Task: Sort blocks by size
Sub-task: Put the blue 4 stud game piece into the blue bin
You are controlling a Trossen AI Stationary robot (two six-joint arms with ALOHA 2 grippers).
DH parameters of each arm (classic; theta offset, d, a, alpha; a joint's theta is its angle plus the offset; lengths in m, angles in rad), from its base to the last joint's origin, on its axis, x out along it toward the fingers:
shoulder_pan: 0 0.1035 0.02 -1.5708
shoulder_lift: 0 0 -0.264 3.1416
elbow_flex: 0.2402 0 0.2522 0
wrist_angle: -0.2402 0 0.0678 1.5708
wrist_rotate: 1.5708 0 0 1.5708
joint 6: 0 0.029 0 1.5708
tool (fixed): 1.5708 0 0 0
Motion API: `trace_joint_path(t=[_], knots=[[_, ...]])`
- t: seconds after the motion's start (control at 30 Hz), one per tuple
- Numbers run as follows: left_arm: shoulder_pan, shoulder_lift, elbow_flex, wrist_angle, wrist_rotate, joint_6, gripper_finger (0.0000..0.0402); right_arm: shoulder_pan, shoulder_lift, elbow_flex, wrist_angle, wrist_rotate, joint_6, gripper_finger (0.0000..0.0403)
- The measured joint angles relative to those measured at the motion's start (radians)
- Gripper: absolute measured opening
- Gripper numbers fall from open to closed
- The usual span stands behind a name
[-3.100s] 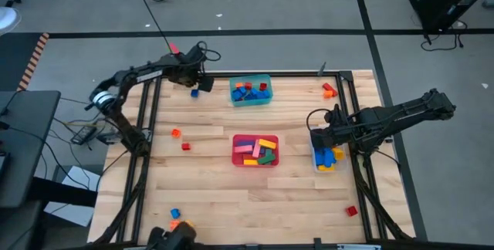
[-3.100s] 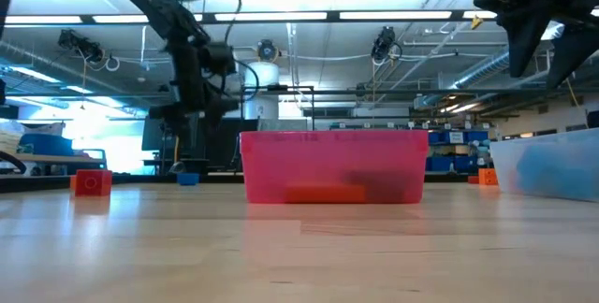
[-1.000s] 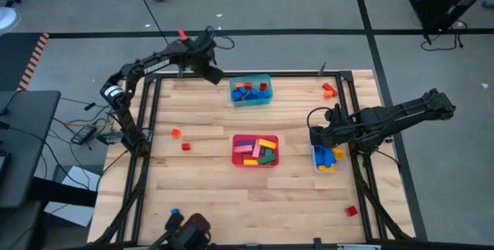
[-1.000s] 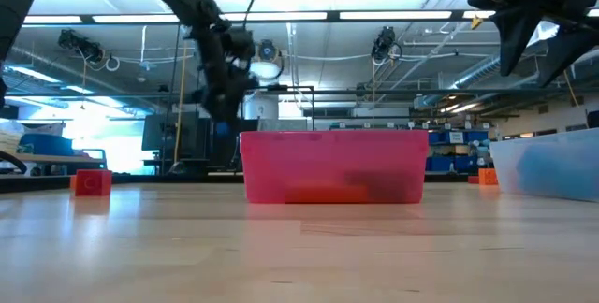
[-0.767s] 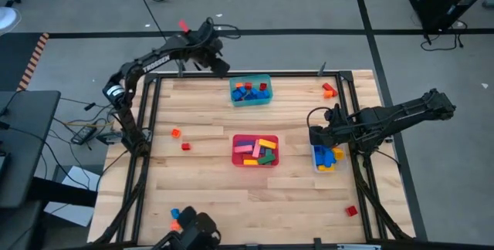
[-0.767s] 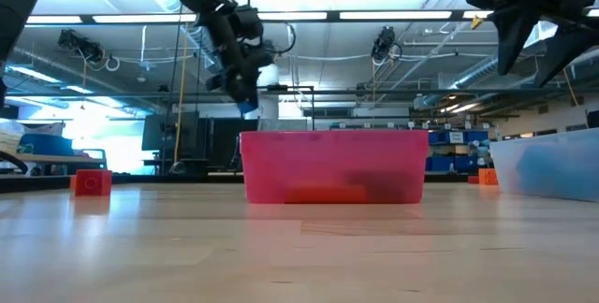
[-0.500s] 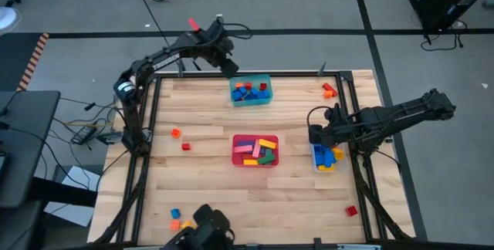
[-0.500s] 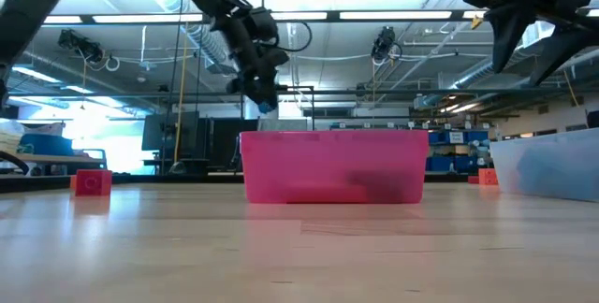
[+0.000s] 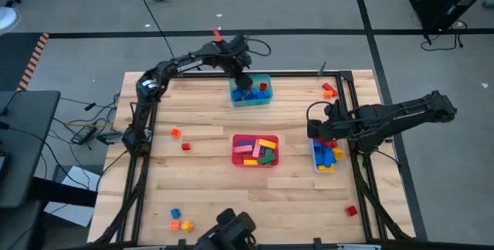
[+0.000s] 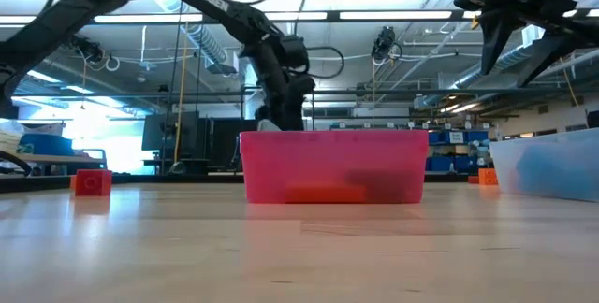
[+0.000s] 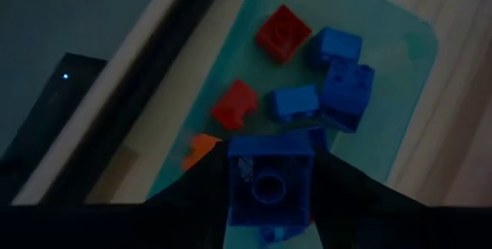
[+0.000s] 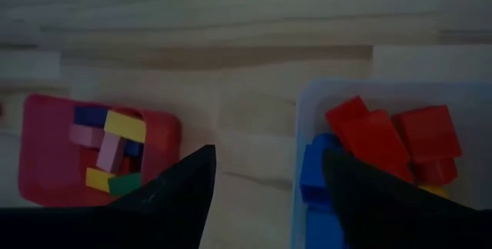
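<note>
Left gripper (image 11: 269,203) pinching small blue block (image 11: 269,178) over teal tub (image 11: 400,87) to drop it; right gripper (image 12: 265,180) waits wide open above clear tub (image 12: 307,99)

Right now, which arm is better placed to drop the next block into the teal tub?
Left. Its tool grips a small blue block directly above the teal tub. The right tool hangs open and empty by the clear tub.

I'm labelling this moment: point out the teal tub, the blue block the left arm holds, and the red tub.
teal tub (image 9: 266,98): high view, its right rim.
blue block (image 11: 269,176): left wrist view, its studded face.
red tub (image 10: 332,165): low view, its front wall.
</note>
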Motion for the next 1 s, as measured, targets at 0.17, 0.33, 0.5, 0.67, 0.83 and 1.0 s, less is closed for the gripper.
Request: trace_joint_path(t=[0.17,0.33,0.5,0.67,0.83,1.0], knots=[[-0.015,0.034,0.001,0.005,-0.004,0.001,0.0165,-0.016,0.000,0.000,0.001,0.020,0.000,0.0253],[-0.025,0.054,0.001,0.020,-0.028,0.014,0.0171,-0.029,0.000,0.000,0.015,0.021,-0.001,0.0252],[-0.033,0.064,0.000,0.056,-0.071,0.014,0.0172,-0.034,0.000,0.000,0.021,0.023,-0.001,0.0250],[-0.037,0.068,0.001,0.076,-0.079,0.030,0.0188,-0.034,0.000,0.000,0.024,0.028,-0.001,0.0253],[-0.040,0.069,0.001,0.086,-0.079,0.032,0.0217,-0.034,0.000,0.000,0.024,0.031,-0.001,0.0250],[-0.037,0.069,0.001,0.116,-0.084,0.032,0.0241,-0.041,0.000,0.000,0.025,0.104,-0.001,0.0253]])
